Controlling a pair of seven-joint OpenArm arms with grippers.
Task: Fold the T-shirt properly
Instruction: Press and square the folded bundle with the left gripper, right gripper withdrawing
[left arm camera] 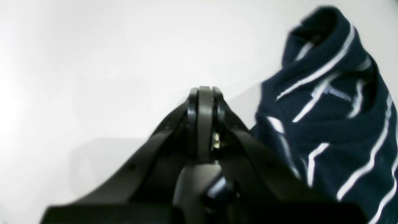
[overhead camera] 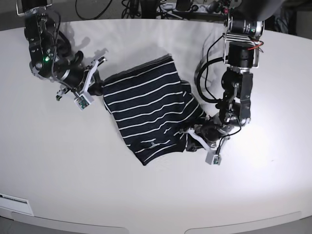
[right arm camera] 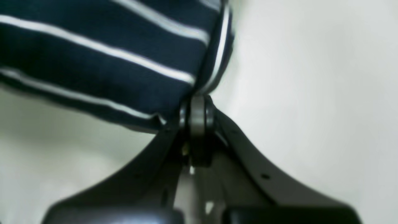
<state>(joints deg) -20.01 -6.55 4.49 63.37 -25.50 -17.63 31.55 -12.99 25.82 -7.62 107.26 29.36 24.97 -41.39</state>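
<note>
T-shirt (overhead camera: 148, 112): navy, white-striped, held up over mid-table (overhead camera: 156, 195) in a rumpled partial fold; sleeves and collar hard to make out. Right gripper (right arm camera: 197, 102): jaws closed, pinching the shirt's edge. Left gripper (left arm camera: 205, 93): jaws closed, nothing visibly between the tips, cloth bunched just beside it. Cables (overhead camera: 146, 7): along the far table edge.

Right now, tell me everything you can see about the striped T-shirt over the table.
The T-shirt is dark navy cloth with thin white stripes, held up partly folded and a little rumpled over the white table. A small pale logo shows near its front edge. The right pincer is shut on its edge at one side. The left pincer is shut beside the bunched front side, with no cloth seen between its tips.
</note>
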